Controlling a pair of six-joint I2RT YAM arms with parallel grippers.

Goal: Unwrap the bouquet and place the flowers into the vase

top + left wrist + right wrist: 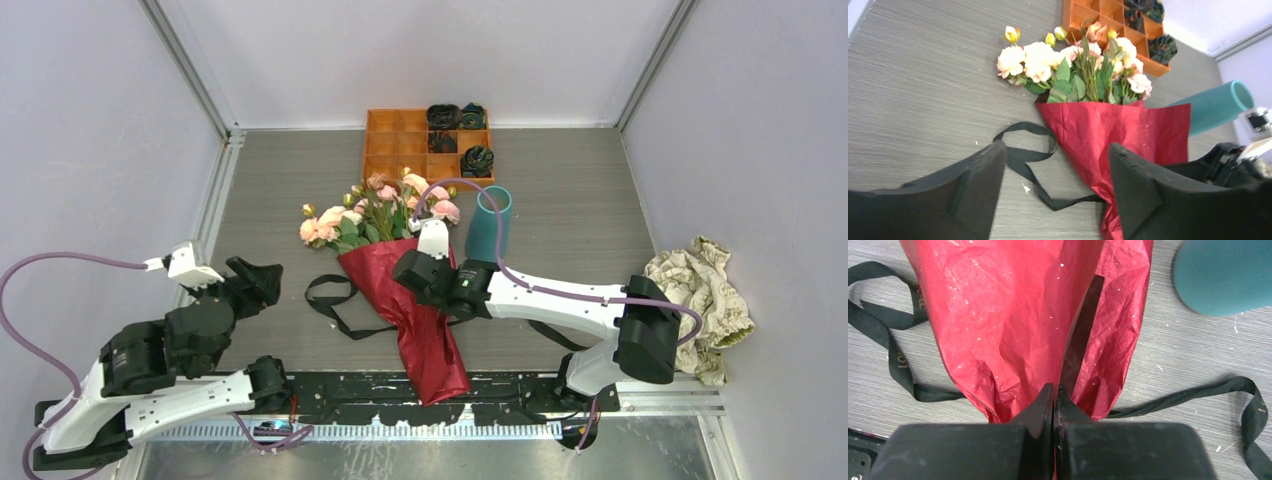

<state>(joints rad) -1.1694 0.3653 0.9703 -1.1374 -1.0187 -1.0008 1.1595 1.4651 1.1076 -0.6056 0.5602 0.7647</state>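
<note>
- Across the middle of the worktop (580, 190) the bouquet (405, 265) lies flat. The flowers (380, 210) point toward the orange tray (400, 135) at the back.
- The right hand (1054, 390) sits over the wrapper, its fingers pressed together on a fold of the red paper (998, 315).
- The left hand (1057, 150) hangs wide open and empty, left of the bouquet.
- A black ribbon (335, 300) trails in loose loops on both sides of the paper.
- The teal vase (490, 225) stands just right of the blooms.

Faint gold lettering on black ribbon (900, 362), too blurred to read
</note>
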